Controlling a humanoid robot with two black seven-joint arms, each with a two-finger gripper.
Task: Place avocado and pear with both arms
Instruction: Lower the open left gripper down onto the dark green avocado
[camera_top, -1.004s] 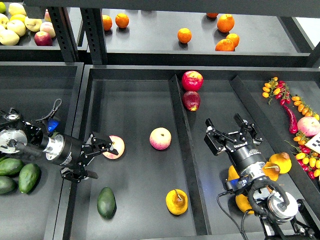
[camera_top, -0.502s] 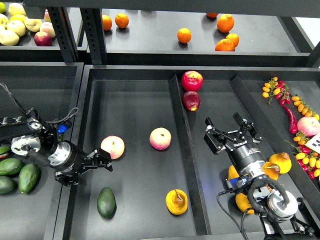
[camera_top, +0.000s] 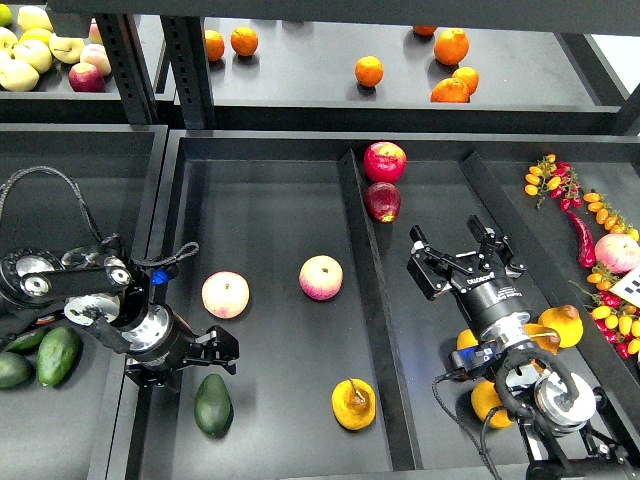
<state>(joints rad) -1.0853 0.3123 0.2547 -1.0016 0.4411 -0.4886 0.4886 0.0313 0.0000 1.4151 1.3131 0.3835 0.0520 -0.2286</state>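
Note:
The dark green avocado (camera_top: 213, 404) lies near the front of the middle tray's left compartment. The golden pear (camera_top: 353, 403), with a short stem, lies to its right by the divider. My left gripper (camera_top: 222, 353) is open and empty, just above and left of the avocado, apart from it. My right gripper (camera_top: 462, 257) is open and empty over the right compartment, well above and right of the pear.
Two peaches (camera_top: 225, 294) (camera_top: 321, 277) lie in the left compartment and two red apples (camera_top: 384, 160) at the back. More avocados (camera_top: 58, 355) lie far left. Yellow pears (camera_top: 560, 325) lie by my right arm. A divider (camera_top: 365, 290) splits the tray. Oranges (camera_top: 369, 70) sit on the shelf.
My left gripper has drawn back from the left peach and moved down toward the avocado. The peach stays on the tray. My right gripper has barely moved.

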